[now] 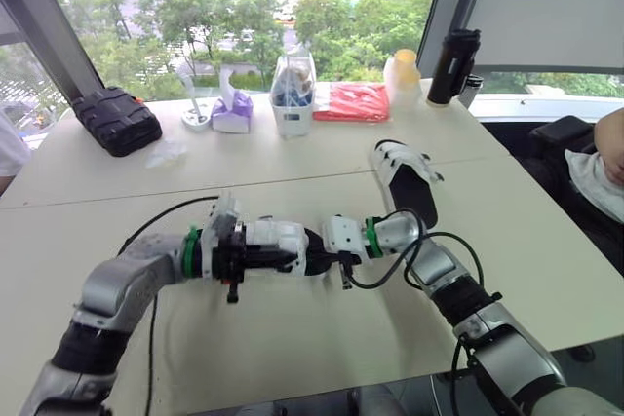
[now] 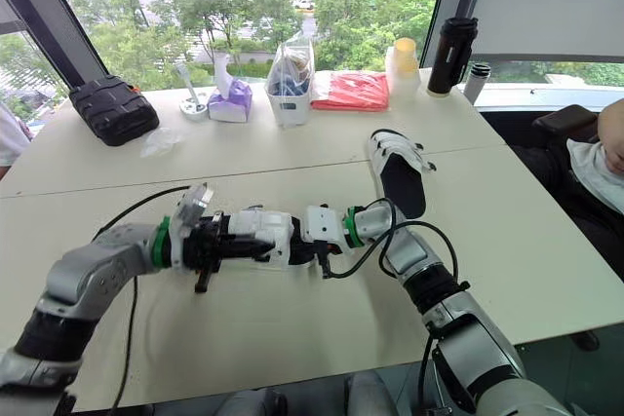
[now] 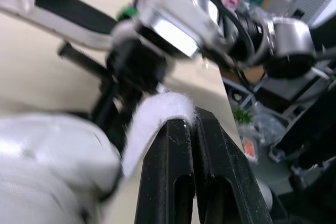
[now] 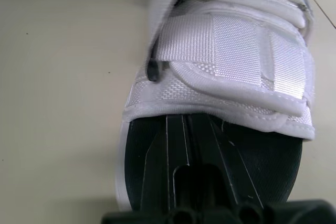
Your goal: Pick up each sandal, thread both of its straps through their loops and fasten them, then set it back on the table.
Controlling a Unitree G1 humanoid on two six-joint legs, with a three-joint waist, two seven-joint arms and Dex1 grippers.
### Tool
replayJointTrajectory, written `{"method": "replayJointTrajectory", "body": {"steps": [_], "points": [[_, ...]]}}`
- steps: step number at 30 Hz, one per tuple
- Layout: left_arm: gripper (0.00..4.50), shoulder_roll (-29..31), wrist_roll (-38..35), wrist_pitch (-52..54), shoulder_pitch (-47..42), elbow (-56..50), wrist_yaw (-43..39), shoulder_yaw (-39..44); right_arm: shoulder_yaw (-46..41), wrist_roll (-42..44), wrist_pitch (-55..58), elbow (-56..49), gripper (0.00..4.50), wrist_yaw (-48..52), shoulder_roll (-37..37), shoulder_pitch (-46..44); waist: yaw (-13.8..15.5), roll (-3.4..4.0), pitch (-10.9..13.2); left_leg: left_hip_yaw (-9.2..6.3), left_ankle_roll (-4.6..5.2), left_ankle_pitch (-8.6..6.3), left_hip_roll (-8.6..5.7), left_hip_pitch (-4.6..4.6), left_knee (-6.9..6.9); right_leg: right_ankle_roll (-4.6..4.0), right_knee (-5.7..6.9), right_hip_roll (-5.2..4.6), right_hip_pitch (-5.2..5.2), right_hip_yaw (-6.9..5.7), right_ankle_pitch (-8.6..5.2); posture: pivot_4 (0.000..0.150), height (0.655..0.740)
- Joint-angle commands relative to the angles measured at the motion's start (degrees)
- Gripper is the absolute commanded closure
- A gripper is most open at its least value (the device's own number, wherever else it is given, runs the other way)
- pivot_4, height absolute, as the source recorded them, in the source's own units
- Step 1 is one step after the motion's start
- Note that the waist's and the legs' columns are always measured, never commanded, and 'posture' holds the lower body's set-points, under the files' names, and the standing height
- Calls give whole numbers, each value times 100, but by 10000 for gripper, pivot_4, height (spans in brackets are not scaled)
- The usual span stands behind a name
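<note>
Sandal [image 4: 231, 61] is lying between both arms on the worktop [image 1: 292, 338], right claw [image 4: 188, 129] pressing its sole end steady so left claw [image 3: 191, 121], pinching the strap [image 3: 152, 119], can thread it.

The pale table [image 1: 292, 338] carries a sandal [image 1: 405, 185], black case [image 1: 117, 121] and red packet [image 1: 351, 102].
</note>
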Motion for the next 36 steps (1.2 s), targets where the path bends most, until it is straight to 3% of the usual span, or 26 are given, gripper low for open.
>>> {"method": "replayJointTrajectory", "body": {"steps": [1,11,19,31,34,36], "points": [[44197,-197,-155,-216,-599,158,27,318,449,-373,201,333,45000,159,-58,309,-4,-3,3,0,0,0,0,-3,0,0,0,1,-4,1,0,1500,7400],[44197,-516,537,-489,-795,1089,69,85,430,-370,231,248,45000,141,-113,355,17,-4,5,0,-5,3,1,-7,4,0,2,0,-7,2,1,1500,7400],[44197,-850,1086,-804,-870,1427,705,88,447,-364,259,269,45000,131,-89,326,36,-4,4,-1,-5,3,0,0,9,0,2,-2,5,1,2,1500,7400],[44197,-957,998,-73,-847,1332,902,37,457,-357,237,286,45000,140,-100,319,40,-2,2,-2,-7,4,0,7,14,2,2,-2,15,0,2,1500,7400],[36112,-1032,923,101,-892,1349,1094,154,455,-356,243,284,45000,148,-106,318,40,-3,2,-3,-7,4,0,7,13,2,2,-2,15,0,2,1500,7400],[26521,-1058,895,159,-904,1335,1174,186,456,-355,244,280,45000,149,-106,319,43,-3,2,-3,-7,4,0,7,14,2,2,-2,16,1,2,1500,7400]]}}
